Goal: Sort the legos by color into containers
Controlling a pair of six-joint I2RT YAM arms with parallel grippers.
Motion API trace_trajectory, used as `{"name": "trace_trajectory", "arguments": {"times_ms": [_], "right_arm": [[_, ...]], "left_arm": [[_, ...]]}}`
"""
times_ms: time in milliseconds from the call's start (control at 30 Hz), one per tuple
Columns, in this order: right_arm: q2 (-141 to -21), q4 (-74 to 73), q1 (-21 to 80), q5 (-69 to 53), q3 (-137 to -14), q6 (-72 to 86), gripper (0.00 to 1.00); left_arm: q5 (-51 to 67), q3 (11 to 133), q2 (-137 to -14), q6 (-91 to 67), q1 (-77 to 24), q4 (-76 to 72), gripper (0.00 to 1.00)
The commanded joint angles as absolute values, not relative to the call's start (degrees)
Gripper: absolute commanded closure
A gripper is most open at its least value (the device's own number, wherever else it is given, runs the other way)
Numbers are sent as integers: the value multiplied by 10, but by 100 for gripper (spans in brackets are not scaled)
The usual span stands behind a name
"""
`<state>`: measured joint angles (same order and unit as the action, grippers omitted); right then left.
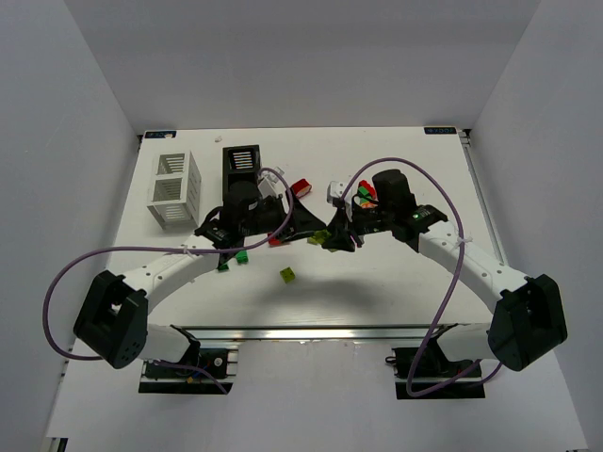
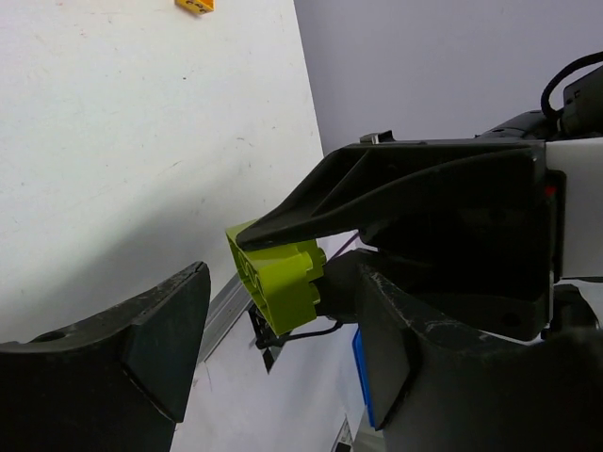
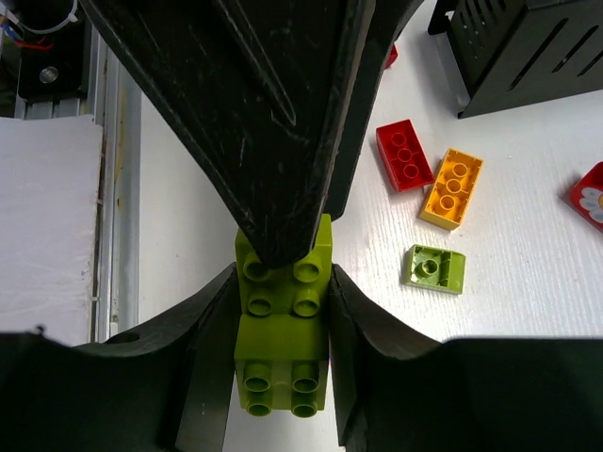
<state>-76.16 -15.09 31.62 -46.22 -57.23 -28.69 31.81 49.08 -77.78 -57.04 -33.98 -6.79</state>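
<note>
Right wrist camera looks down on a yellow-green plastic lego block (image 3: 281, 377) with two groups of four round bumps on top. The right gripper (image 3: 283, 311) is squeezing this block, with one black finger pressed on each side. A pointed black finger (image 3: 273, 141) of the left gripper (image 2: 281, 282) comes in from above, and its tip sits on the far end of the block.

From the left wrist camera, the left gripper has its fingers spread wide. The block sits between them, close to one finger. The other finger (image 2: 151, 348) is well apart from it, so this gripper grips nothing.

On the white table (image 3: 528, 301) near the block lie a red brick (image 3: 405, 155), an orange-yellow brick (image 3: 452, 188) just beside it, and a small yellow-green brick (image 3: 435, 268).

From the top camera, both grippers meet over the middle of the table, and the held block is there between them. A white slatted bin (image 1: 174, 191) and a black slatted bin (image 1: 243, 162) stand on the far left part of the table, apart from the held block.
</note>
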Motion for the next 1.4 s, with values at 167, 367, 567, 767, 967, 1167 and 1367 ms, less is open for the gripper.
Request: {"name": "trace_trajectory", "arguments": {"times_ms": [167, 367, 567, 767, 967, 1167, 1367], "right_arm": [[-753, -124, 320, -468, -597, -273, 100], [-750, -123, 325, -452, -592, -279, 100], [-748, -124, 327, -436, -583, -286, 100], [-746, -124, 327, -425, -577, -287, 88], [-748, -126, 327, -394, -576, -282, 56], [-737, -139, 326, -379, -571, -291, 11], [-721, -184, 317, -401, -572, -332, 11]], "left_arm": [[331, 499, -797, -568, -353, -76, 29], [323, 526, -822, -548, -363, -44, 34], [319, 539, -829, -541, -367, -32, 57], [323, 544, -831, -541, -368, -30, 76], [316, 550, -823, -521, -368, -4, 91], [289, 564, -817, -481, -368, 86, 93], [262, 570, -817, -450, -367, 127, 94]]}}
